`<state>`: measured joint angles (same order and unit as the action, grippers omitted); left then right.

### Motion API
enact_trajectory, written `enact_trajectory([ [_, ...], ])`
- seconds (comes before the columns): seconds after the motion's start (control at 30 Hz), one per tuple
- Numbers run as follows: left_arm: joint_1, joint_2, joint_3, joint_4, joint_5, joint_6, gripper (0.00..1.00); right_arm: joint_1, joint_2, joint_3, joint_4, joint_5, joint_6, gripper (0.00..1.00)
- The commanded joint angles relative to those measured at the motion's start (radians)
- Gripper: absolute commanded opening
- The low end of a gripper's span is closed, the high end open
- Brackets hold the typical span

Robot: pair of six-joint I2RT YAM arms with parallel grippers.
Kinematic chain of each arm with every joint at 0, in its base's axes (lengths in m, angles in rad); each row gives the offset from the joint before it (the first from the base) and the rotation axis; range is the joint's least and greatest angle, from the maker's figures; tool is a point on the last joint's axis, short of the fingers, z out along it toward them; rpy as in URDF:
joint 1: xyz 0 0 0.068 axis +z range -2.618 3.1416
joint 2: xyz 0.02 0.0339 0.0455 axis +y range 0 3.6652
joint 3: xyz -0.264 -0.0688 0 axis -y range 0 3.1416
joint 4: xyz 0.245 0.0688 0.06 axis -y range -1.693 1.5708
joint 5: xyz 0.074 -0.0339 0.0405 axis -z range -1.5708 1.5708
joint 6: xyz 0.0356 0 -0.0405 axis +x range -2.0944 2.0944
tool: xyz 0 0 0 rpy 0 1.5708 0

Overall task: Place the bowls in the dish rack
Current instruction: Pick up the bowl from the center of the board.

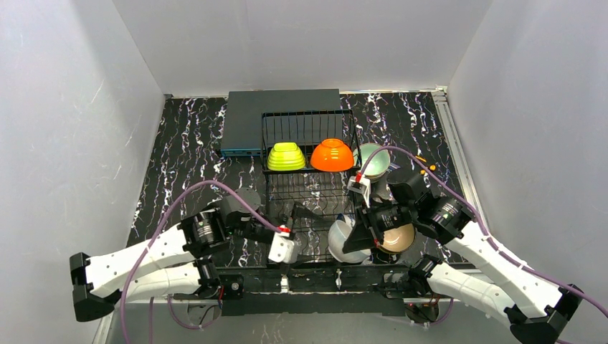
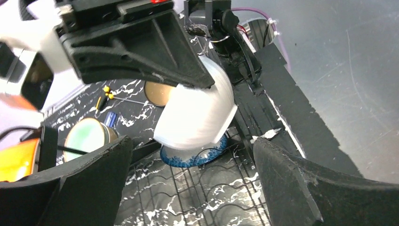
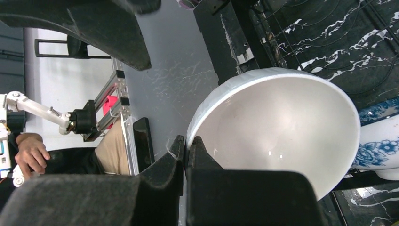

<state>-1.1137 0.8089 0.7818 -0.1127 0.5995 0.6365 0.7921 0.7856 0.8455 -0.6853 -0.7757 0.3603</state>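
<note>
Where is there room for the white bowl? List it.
Free: front wires of the rack, before the green bowl and orange bowl; the table left of it. Crowded: right of the rack, around the mint bowl and tan bowl.

I see a lime green bowl (image 1: pixel 286 156) and orange bowl (image 1: pixel 332 155) upturned on the dish rack (image 1: pixel 302 126), a white bowl (image 3: pixel 277 127) tilted at its front.

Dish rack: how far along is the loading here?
Done: the lime green bowl and orange bowl sit on the dish rack's raised tier. In hand: the right pincer is shut on the white bowl's rim, over the rack's near right part; the left pincer is open and empty. Left: the mint bowl and beige bowl outside the rack, at least.
</note>
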Motion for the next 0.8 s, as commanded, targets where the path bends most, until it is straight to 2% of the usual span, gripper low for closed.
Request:
enact_trajectory([
  [0.0,-0.047,0.060,0.070,-0.055,-0.027,0.184,0.98,0.002,-0.007,0.007,0.090,-0.085,0.010,0.01],
  [0.3,-0.102,0.226,0.148,-0.067,-0.043,0.145,0.98,0.002,-0.003,0.016,0.105,-0.106,0.022,0.01],
  [0.57,-0.143,0.316,0.151,-0.054,-0.076,0.138,0.98,0.002,-0.002,0.020,0.115,-0.116,0.027,0.01],
  [0.77,-0.171,0.372,0.146,0.003,-0.142,0.128,0.89,0.002,0.001,0.017,0.122,-0.121,0.027,0.01],
])
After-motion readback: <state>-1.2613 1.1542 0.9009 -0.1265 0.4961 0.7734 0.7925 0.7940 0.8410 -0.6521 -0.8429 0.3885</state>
